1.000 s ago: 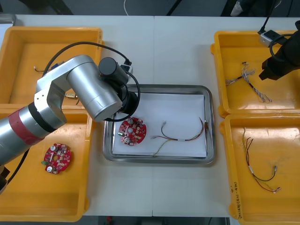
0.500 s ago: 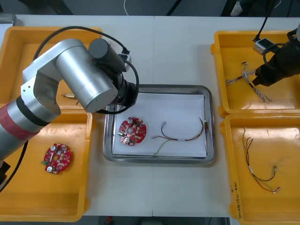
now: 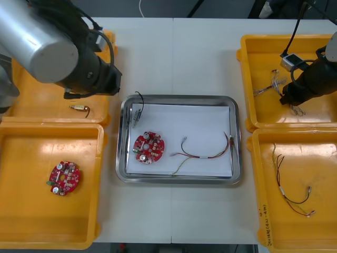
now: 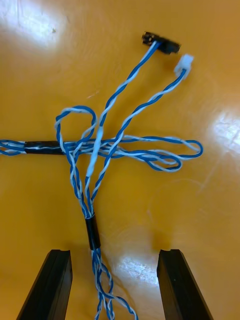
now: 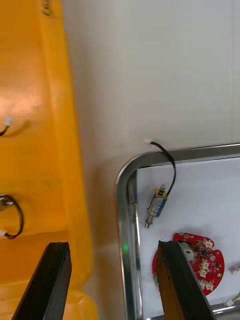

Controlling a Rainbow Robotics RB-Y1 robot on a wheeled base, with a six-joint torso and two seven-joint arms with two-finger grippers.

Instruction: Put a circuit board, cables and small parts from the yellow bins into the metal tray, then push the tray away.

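Note:
The metal tray (image 3: 179, 181), white inside, holds a red circuit board (image 3: 149, 148), a red and yellow cable (image 3: 205, 153) and a small metal part (image 3: 137, 115) with a black wire. My left arm (image 3: 52, 37) hangs over the far left yellow bin (image 3: 31, 52). In the left wrist view the left gripper (image 5: 114, 244) is open above the gap between bin and tray, with the small metal part (image 5: 156, 206) beyond its fingers. My right gripper (image 3: 288, 98) is low in the far right bin, open (image 4: 115, 252) astride a twisted blue and white cable (image 4: 100, 145).
Another circuit board (image 3: 65, 177) lies in the near left bin. A small metal part (image 3: 79, 107) sits in the far left bin. Black and red cables (image 3: 289, 190) lie in the near right bin (image 3: 316, 237). Bare table lies beyond the tray.
My left arm has drawn back from the tray to the far left bin, leaving the small metal part with its black wire in the tray. The right gripper moved left, closer to the blue and white cable.

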